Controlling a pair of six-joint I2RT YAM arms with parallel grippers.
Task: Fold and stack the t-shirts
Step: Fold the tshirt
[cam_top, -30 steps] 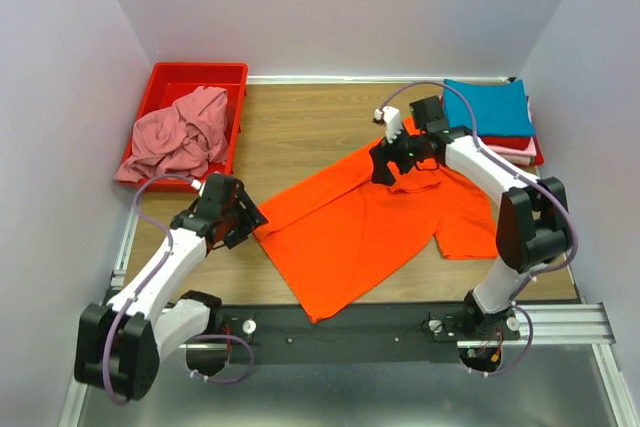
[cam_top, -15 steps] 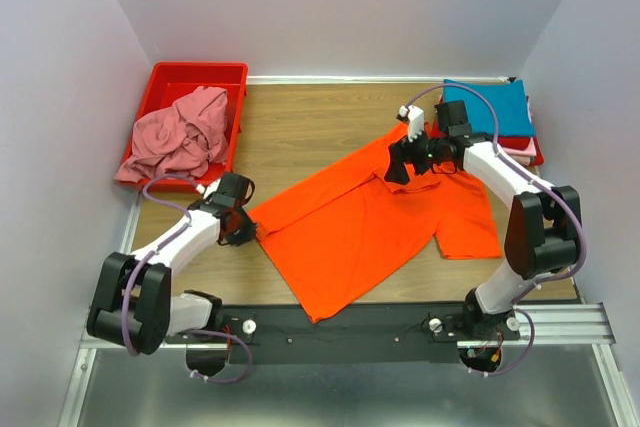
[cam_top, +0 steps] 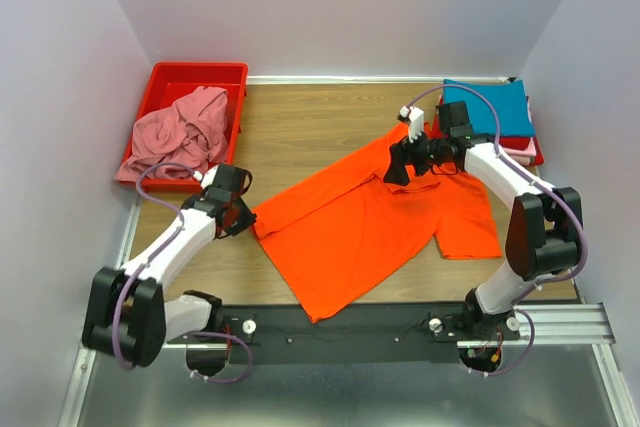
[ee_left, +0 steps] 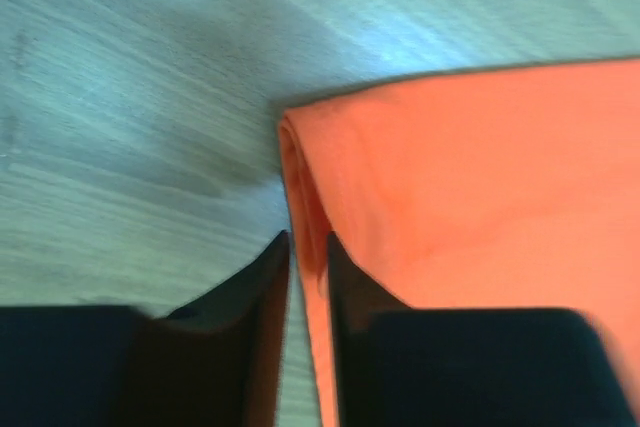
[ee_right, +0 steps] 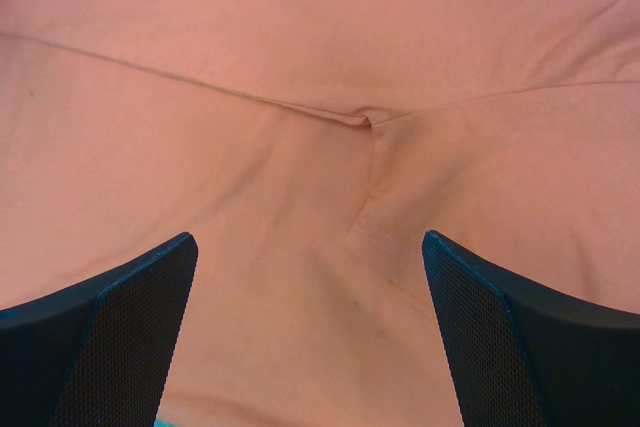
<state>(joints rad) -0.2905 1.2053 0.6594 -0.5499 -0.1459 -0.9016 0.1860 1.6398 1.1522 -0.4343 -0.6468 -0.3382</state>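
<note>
A bright orange t-shirt lies spread on the wooden table. My left gripper is at its left corner. In the left wrist view the gripper is shut on the shirt's folded edge. My right gripper is over the shirt's upper part near a sleeve seam. It is open wide just above the orange cloth and holds nothing. A dusty pink shirt lies crumpled in the red bin. A teal shirt tops a folded stack over red and pale pink ones.
The red plastic bin stands at the back left. The folded stack sits at the back right corner by the wall. Bare wood shows behind the orange shirt. A metal rail runs along the near edge.
The left gripper came in to the shirt's left corner and closed on its edge. The right gripper shifted right along the shirt's upper part, then held still.
</note>
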